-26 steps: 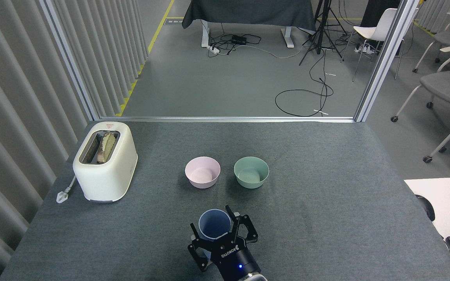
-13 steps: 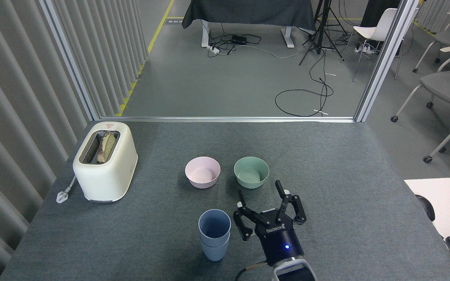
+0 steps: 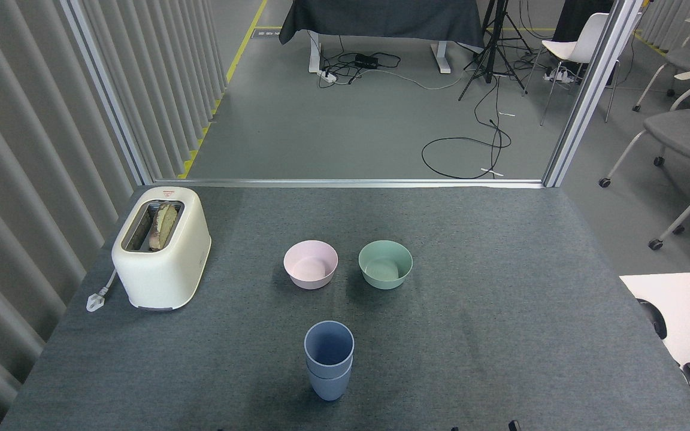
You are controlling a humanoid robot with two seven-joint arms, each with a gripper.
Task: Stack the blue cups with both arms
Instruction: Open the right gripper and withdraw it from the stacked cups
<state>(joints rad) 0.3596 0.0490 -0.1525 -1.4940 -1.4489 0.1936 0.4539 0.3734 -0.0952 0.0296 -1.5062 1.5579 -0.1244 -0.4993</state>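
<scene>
Two blue cups (image 3: 329,366) already sit nested, one inside the other, upright in the lower centre of the frame on the grey table (image 3: 501,311). Their long axis runs straight up, mouth open toward you. You have neither gripper in view; only tiny dark tips show at the bottom edge, so you cannot tell how the jaws stand or which arm lies nearer. Judging by this, the stacking looks done. The pink bowl (image 3: 311,264) and green bowl (image 3: 385,264) stand close together above the stack, and the toaster (image 3: 160,248) sits at mid-left.
</scene>
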